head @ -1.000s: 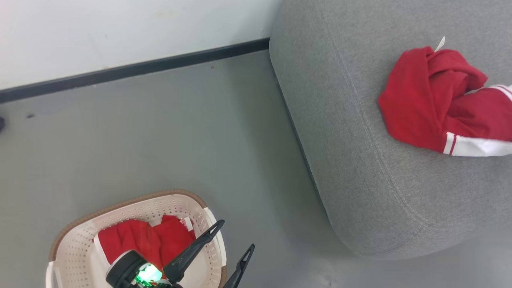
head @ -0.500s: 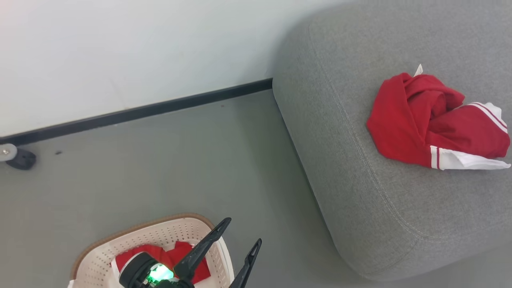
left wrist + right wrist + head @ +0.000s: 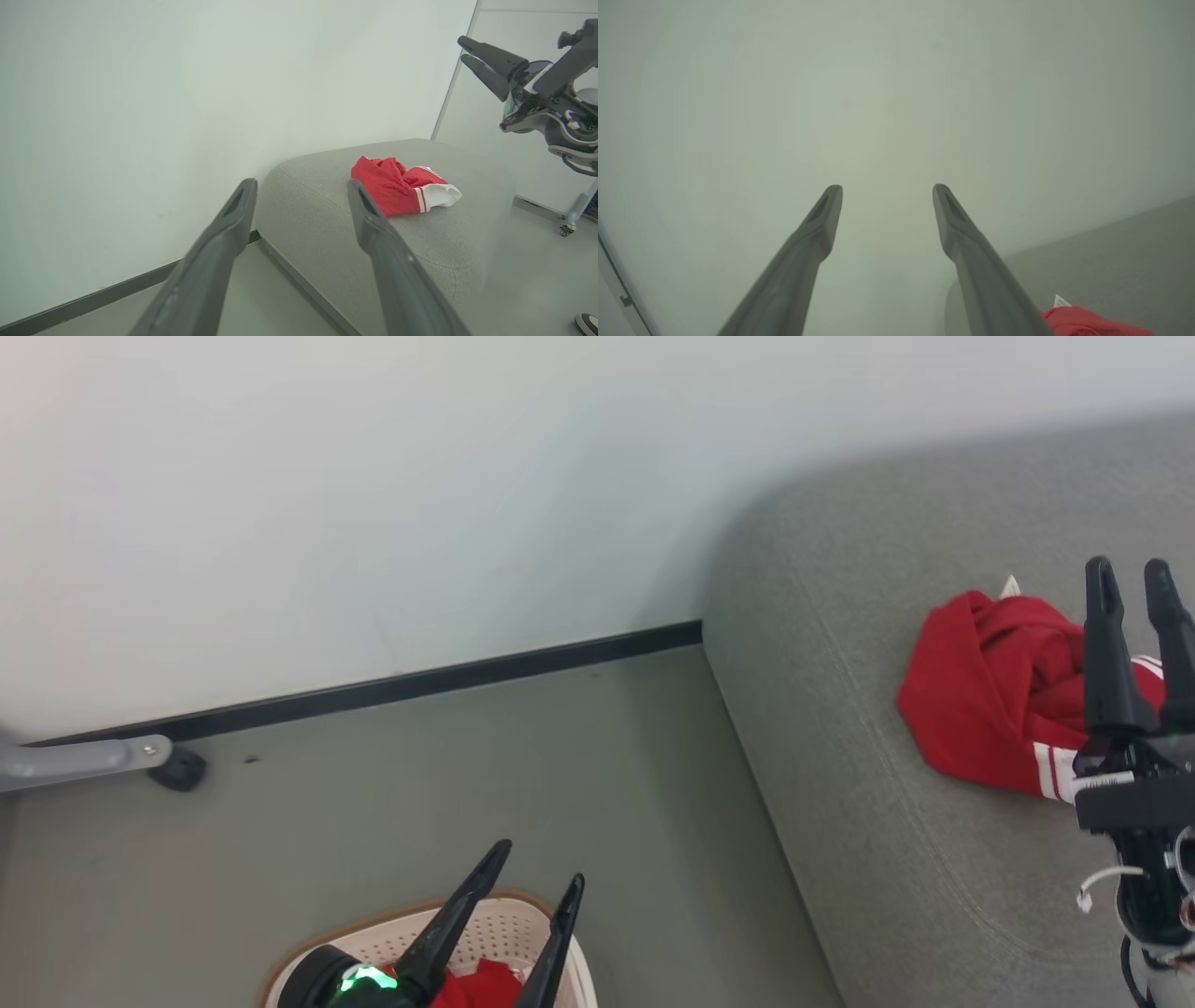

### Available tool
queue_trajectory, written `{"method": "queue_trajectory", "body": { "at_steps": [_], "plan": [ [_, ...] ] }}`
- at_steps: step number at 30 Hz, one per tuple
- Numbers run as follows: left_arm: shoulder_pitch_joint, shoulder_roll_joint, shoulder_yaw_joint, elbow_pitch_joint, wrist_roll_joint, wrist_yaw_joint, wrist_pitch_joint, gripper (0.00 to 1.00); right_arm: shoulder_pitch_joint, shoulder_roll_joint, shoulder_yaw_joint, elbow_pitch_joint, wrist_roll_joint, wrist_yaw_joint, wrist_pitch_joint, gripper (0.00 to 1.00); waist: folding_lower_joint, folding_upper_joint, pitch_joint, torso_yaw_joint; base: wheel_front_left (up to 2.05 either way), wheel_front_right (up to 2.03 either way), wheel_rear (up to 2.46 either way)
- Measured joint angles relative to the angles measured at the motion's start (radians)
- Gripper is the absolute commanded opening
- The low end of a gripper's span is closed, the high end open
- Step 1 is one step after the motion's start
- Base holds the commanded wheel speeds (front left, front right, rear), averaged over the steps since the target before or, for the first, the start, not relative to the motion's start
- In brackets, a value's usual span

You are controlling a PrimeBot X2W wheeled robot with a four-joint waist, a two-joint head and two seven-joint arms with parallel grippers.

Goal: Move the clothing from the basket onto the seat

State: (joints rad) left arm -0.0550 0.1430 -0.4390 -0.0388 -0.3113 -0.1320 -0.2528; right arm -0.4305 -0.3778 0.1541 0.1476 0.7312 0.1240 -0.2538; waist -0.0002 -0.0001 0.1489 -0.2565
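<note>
The left fingers (image 3: 481,882) stand well spread with nothing between them. In the head view their tips lie over the far rim of the basket (image 3: 499,926), which sits on the floor (image 3: 560,775) at the picture's bottom edge. A patch of red clothing (image 3: 481,985) shows inside the basket, low between the two fingers; whether they touch it cannot be told. The left wrist view looks along these fingers toward the seat (image 3: 308,205). A crumpled red garment (image 3: 390,186) with a white, red-striped cuff lies there on top, beyond the fingertips and apart from them.

The right fingers (image 3: 1106,644) are also parted and empty, the gap looking narrower in the head view. There they cross in front of the right part of the red garment. In the left wrist view they hang high in the air (image 3: 490,58), well above the seat and off to the garment's side, clear of it. In the right wrist view they point at the pale wall (image 3: 887,93), with an edge of the garment in the lower right corner beside one finger.

A black skirting (image 3: 420,683) runs where wall meets floor. A grey leg with a dark caster (image 3: 177,770) stands at the left. The toe of a shoe (image 3: 586,323) shows on the floor.
</note>
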Motion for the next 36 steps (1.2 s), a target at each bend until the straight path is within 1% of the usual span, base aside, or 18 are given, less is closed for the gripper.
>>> {"method": "queue_trajectory", "body": {
  "at_steps": [2, 4, 9, 15, 19, 21, 24, 27, 30, 32, 36],
  "plan": [
    [0.007, -0.009, 0.019, 0.003, 0.002, 0.002, 0.000, 1.00, 0.038, -0.008, 0.008, -0.049, 0.034, 0.000, -0.003, 1.00, 0.0000, 0.0000, -0.018, 0.021, 0.00, 0.00, 0.00],
    [0.009, -0.019, 0.045, 0.004, 0.005, 0.016, 0.000, 1.00, 0.076, -0.008, 0.017, -0.083, 0.055, 0.000, -0.003, 1.00, 0.0000, 0.0000, -0.035, 0.043, 0.00, 0.00, 0.00],
    [0.040, -0.026, 0.086, 0.010, 0.020, 0.037, 0.000, 1.00, 0.152, -0.008, 0.057, -0.132, 0.080, 0.000, -0.003, 1.00, 0.0000, 0.0000, -0.072, 0.101, 0.00, 0.00, 0.00],
    [0.070, -0.027, 0.111, 0.026, 0.040, 0.045, 0.000, 1.00, 0.221, 0.010, 0.090, -0.154, 0.079, 0.000, -0.003, 1.00, 0.0000, 0.0000, -0.107, 0.172, 0.00, 0.00, 0.00],
    [0.087, -0.033, 0.128, 0.031, 0.071, 0.059, 0.000, 1.00, 0.252, 0.026, 0.111, -0.161, 0.073, 0.000, -0.003, 1.00, 0.0000, 0.0000, -0.125, 0.215, 0.00, 0.00, 0.00],
    [0.088, -0.039, 0.140, 0.030, 0.076, 0.072, 0.000, 1.00, 0.262, 0.036, 0.119, -0.162, 0.062, 0.000, -0.003, 1.00, 0.0000, 0.0001, -0.132, 0.233, 0.00, 0.00, 0.00],
    [0.094, -0.044, 0.149, 0.031, 0.083, 0.072, 0.000, 1.00, 0.273, 0.053, 0.134, -0.157, 0.039, 0.000, -0.003, 1.00, 0.0001, 0.0001, -0.141, 0.256, 0.00, 0.00, 0.00],
    [0.113, -0.048, 0.165, 0.040, 0.090, 0.083, 0.000, 1.00, 0.288, 0.072, 0.136, -0.122, 0.013, 0.000, -0.003, 1.00, 0.0002, 0.0001, -0.148, 0.272, 0.00, 0.00, 0.00],
    [0.130, -0.050, 0.193, 0.048, 0.095, 0.104, 0.000, 1.00, 0.307, 0.086, 0.148, -0.097, -0.007, 0.000, -0.003, 1.00, 0.0002, 0.0001, -0.155, 0.280, 0.00, 0.00, 0.00],
    [0.132, -0.053, 0.207, 0.057, 0.095, 0.107, 0.000, 1.00, 0.324, 0.090, 0.162, -0.081, -0.039, 0.000, -0.003, 1.00, 0.0002, 0.0001, -0.156, 0.282, 0.00, 0.00, 0.00],
    [0.139, -0.058, 0.208, 0.070, 0.095, 0.106, 0.000, 1.00, 0.359, 0.109, 0.165, -0.051, -0.055, -0.003, -0.003, 1.00, 0.0001, 0.0001, -0.157, 0.284, 0.00, 0.00, 0.00]
  ]
}}
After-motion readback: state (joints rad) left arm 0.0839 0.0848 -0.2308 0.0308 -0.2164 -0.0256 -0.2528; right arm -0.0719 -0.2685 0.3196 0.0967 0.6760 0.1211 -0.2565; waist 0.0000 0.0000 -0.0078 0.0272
